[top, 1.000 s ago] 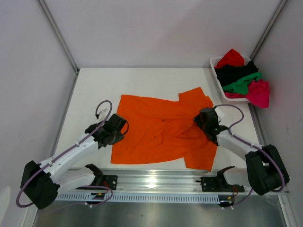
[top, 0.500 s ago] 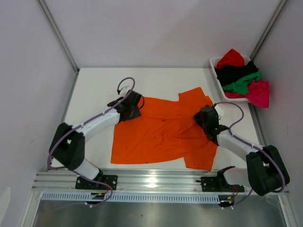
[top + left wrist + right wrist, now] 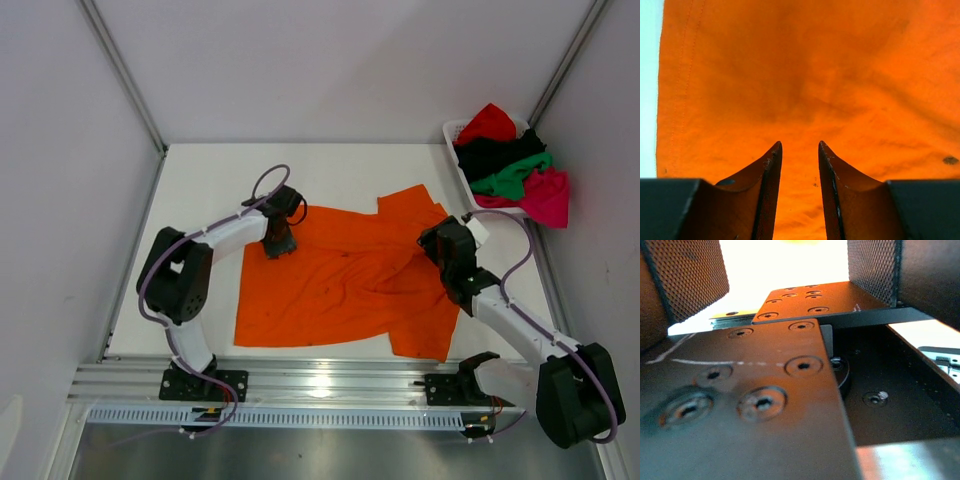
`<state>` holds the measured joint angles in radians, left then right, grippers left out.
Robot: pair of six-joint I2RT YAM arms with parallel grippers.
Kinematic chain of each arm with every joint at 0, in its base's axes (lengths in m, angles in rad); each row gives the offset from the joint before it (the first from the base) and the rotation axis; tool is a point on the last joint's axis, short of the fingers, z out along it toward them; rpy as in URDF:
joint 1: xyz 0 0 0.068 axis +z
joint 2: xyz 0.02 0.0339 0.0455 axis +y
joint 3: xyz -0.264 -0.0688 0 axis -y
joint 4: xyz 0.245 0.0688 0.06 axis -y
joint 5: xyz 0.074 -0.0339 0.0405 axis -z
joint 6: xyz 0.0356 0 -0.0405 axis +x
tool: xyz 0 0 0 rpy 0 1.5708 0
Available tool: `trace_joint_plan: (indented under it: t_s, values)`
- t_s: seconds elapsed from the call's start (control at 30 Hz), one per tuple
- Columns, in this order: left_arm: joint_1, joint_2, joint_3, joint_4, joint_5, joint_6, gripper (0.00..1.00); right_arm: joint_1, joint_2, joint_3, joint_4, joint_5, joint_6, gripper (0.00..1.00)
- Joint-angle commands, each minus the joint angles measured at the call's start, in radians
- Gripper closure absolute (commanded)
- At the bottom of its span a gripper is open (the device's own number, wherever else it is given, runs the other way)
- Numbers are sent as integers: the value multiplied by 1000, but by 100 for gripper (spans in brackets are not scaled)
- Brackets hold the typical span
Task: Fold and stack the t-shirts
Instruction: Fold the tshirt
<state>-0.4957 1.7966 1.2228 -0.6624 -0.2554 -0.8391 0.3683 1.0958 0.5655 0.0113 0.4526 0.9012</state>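
A bright orange t-shirt [image 3: 340,290] lies spread out and creased on the white table. My left gripper [image 3: 278,247] hangs over its far left corner. In the left wrist view that gripper [image 3: 799,145] is open, with only orange cloth [image 3: 805,65] below the narrow gap. My right gripper [image 3: 436,246] sits at the shirt's right side by the sleeve. Its mesh pads [image 3: 685,275] stand wide apart in the right wrist view, with nothing between them. Red [image 3: 488,122], black [image 3: 495,155], green [image 3: 510,180] and magenta-pink [image 3: 548,195] t-shirts are heaped in the basket.
The white slatted basket [image 3: 452,130] stands at the table's far right corner against the wall. A metal rail [image 3: 330,380] carrying both arm bases runs along the near edge. Walls close in the table on three sides.
My left arm has swung from the shirt's near left edge up to its far left corner. The right gripper has shifted slightly to the right.
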Motion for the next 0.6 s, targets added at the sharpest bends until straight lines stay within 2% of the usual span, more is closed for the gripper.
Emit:
trace_joint_plan:
  t_s: [0.0,0.23,0.57]
  values:
    - [16,29,58,-29,60,-23,62,-9,-31,39,-8,18,-18,40]
    - [42,92,124,-43,139,12,62,-14,-57,60,-66,20,-24,40]
    - [111,138,132,-55,241,28,63,-28,-102,91,-105,12,-19,40]
